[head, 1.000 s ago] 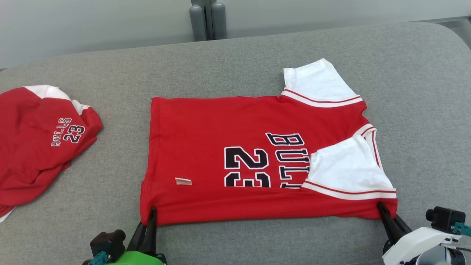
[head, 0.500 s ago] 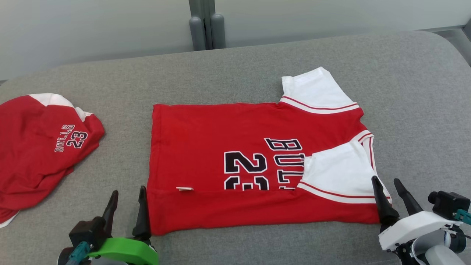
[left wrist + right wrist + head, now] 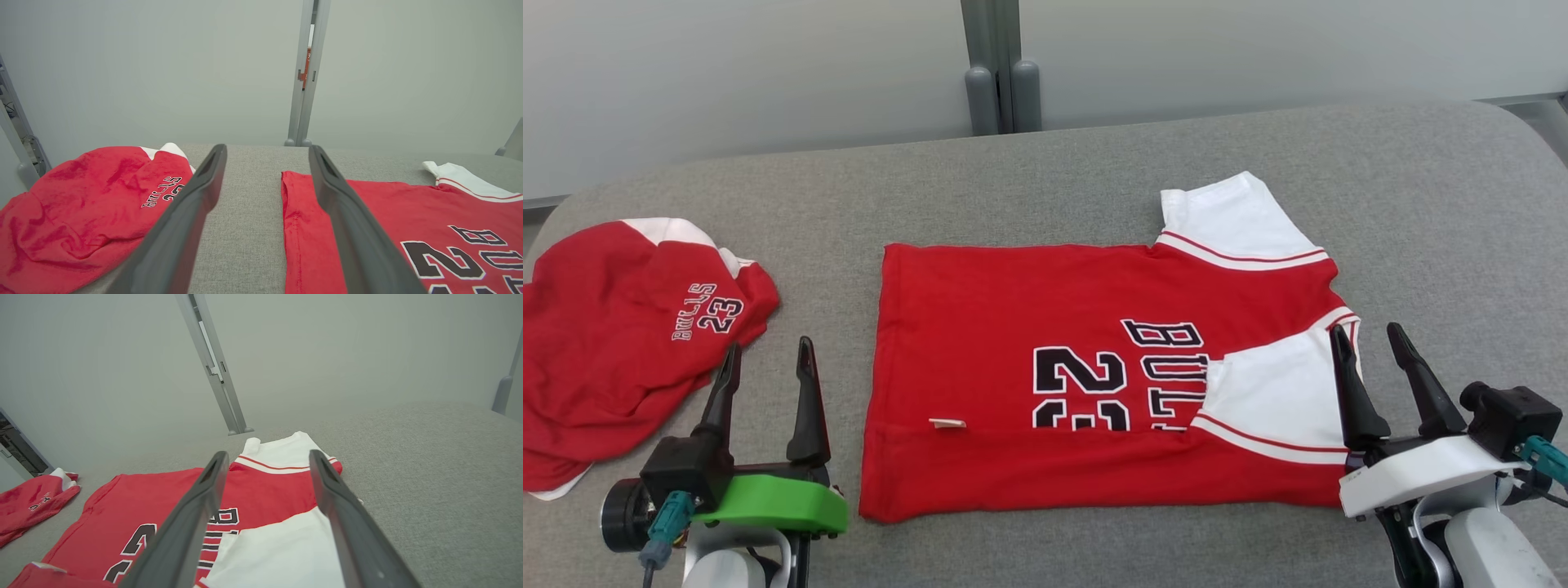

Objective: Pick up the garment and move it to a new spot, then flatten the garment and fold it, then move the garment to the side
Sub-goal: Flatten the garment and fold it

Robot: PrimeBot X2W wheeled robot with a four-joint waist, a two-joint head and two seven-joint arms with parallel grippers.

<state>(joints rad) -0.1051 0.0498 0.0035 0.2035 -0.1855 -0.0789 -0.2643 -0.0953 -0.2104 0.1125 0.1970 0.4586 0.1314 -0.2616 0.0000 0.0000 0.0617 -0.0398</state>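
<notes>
Red-and-white short-sleeved jersey (image 3: 1094, 384): near edge folded over, flat on grey fabric table (image 3: 1094, 180). Left gripper (image 3: 769, 345), right gripper (image 3: 1364, 328): corners just released, both wide open, empty. First fold likely complete.

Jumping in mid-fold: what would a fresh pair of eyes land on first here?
The red jersey with the black 23, spread on the grey table with its near edge folded up and one white sleeve laid across it. Next, a crumpled red garment at far left. The left gripper and right gripper stand open beside the jersey's near corners.
</notes>
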